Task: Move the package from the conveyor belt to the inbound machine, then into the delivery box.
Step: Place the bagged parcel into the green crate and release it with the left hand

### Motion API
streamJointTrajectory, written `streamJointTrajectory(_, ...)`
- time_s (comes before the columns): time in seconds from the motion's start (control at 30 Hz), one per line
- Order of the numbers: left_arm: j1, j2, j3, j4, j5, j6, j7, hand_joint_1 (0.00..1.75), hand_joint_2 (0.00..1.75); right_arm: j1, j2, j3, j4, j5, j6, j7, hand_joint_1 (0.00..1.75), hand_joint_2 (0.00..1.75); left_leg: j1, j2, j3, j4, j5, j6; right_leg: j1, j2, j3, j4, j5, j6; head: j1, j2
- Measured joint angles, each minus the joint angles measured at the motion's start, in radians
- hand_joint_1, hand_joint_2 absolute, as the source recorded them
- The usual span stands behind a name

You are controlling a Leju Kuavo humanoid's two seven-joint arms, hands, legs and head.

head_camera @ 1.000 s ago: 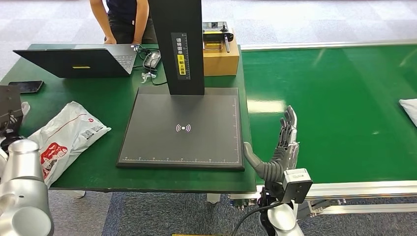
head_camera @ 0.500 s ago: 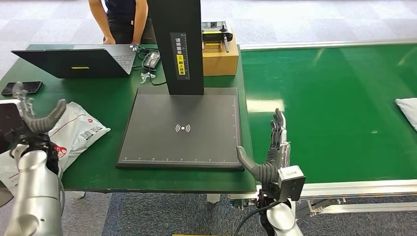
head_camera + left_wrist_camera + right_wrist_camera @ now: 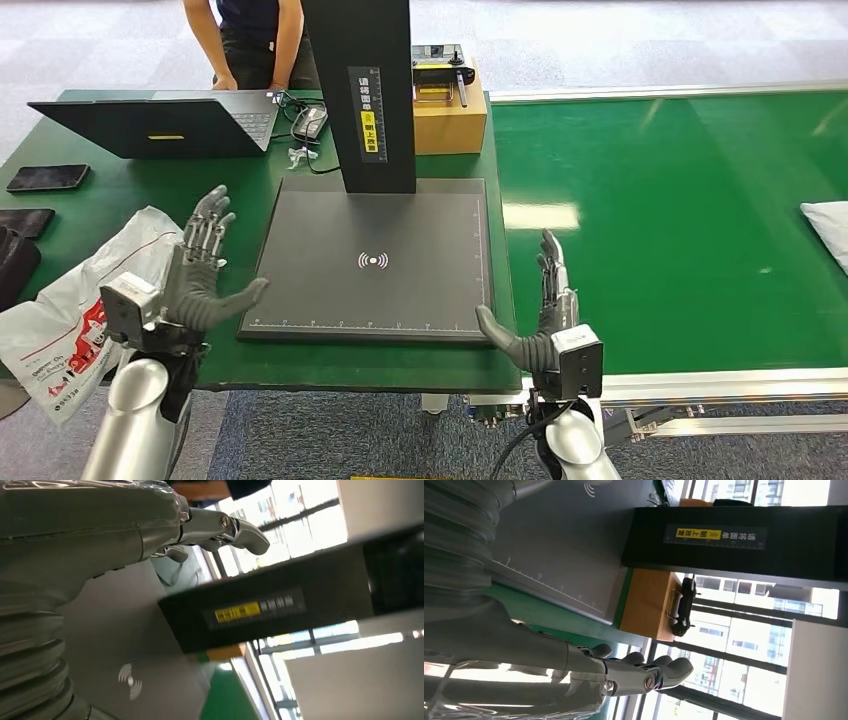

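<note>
Fingers (image 3: 205, 235) of both hands spread, empty, flanking scanner platform (image 3: 400, 225) with wireless symbol (image 3: 372, 261).

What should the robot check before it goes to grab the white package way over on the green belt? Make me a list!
1. Right hand empty and fingers apart: ok.
2. Left hand empty and fingers apart: ok.
3. Package on the conveyor belt: ok, but it lies at the far right edge of the head view, partly cut off.
4. Package near the right hand: not ok, a wide stretch of belt lies between them.
5. Inbound machine's scan plate bare for the drop: ok.
6. Delivery box ready: cannot tell.
</note>
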Motion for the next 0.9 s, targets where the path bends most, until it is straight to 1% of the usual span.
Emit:
streamJointTrajectory(0.1,0.006,-0.016,-0.061,0.002,0.005,-0.004,-0.026,0.00,1.75,0.011,0.000,-0.008,0.001,0.017,-0.005,0.002,0.00,1.75,0.000,0.000,0.000,0.000,0.000,0.000,0.000,0.000,0.000,0.000,0.000,0.000,0.000,0.000)
streamJointTrajectory(0.23,-0.002,-0.042,-0.123,0.031,0.016,-0.005,-0.054,0.00,1.75,0.026,0.000,-0.028,0.001,0.025,-0.009,-0.002,0.00,0.00,0.000,0.000,0.000,0.000,0.000,0.000,0.000,0.000,0.000,0.000,0.000,0.000,0.000,0.000)
streamJointTrajectory(0.3,-0.013,-0.052,-0.147,0.051,0.009,0.009,-0.059,0.00,1.75,0.031,0.000,-0.037,0.000,0.032,-0.005,-0.002,0.00,0.00,0.000,0.000,0.000,0.000,0.000,0.000,0.000,0.000,0.000,0.000,0.000,0.000,0.000,0.000)
streamJointTrajectory(0.43,-0.042,-0.070,-0.178,0.091,-0.029,0.071,-0.055,0.00,1.75,0.024,0.000,-0.046,0.000,0.063,0.008,0.013,0.00,1.75,0.000,0.000,0.000,0.000,0.000,0.000,0.000,0.000,0.000,0.000,0.000,0.000,0.000,0.000)
streamJointTrajectory(0.57,-0.060,-0.093,-0.193,0.124,-0.056,0.111,-0.046,0.00,1.75,-0.007,0.003,-0.053,0.010,0.078,0.009,0.030,0.00,1.75,0.000,0.000,0.000,0.000,0.000,0.000,0.000,0.000,0.000,0.000,0.000,0.000,0.000,0.000)
streamJointTrajectory(0.9,-0.064,-0.114,-0.202,0.158,-0.086,0.131,-0.044,0.00,1.75,-0.021,0.011,-0.069,0.022,0.090,0.011,0.032,0.00,1.75,0.000,0.000,0.000,0.000,0.000,0.000,0.000,0.000,0.000,0.000,0.000,0.000,0.000,0.000)
